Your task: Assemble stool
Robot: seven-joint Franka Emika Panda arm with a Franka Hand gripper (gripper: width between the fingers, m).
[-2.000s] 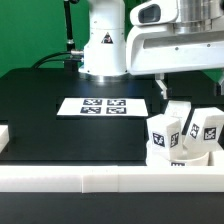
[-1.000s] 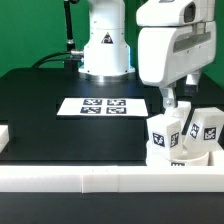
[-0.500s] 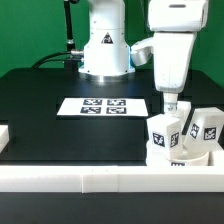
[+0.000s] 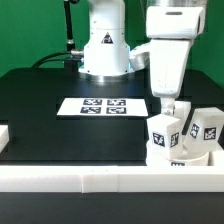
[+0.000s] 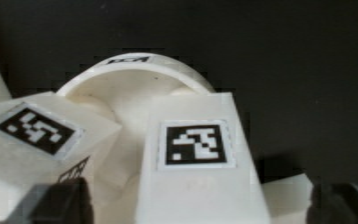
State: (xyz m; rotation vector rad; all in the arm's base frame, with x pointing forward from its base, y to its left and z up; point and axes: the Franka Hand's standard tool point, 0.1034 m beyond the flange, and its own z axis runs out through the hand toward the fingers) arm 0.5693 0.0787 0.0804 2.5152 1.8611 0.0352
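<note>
The white stool stands upside down at the exterior view's right: round seat disc point(image 4: 182, 156) with blocky tagged legs point(image 4: 164, 131) point(image 4: 206, 125) standing up in it. My gripper point(image 4: 170, 102) hangs straight down over the legs, fingertips just above and behind the front leg. In the wrist view one tagged leg point(image 5: 197, 150) lies between my dark fingers point(image 5: 60, 205), which stand wide apart and clear of its sides. A second tagged leg point(image 5: 43, 130) is beside it, and the seat rim point(image 5: 149, 72) shows beyond. My gripper point(image 5: 202, 208) is open and empty.
The marker board point(image 4: 104, 105) lies flat on the black table mid-scene. A long white rail point(image 4: 80, 180) runs along the front edge, with a short piece point(image 4: 4, 138) at the exterior view's left. The robot base point(image 4: 103, 48) stands behind.
The hand has swung from the upper right, turned about a quarter turn about the vertical, and come over the stool's legs; in the last half second it dropped slightly. The stool has not moved.
</note>
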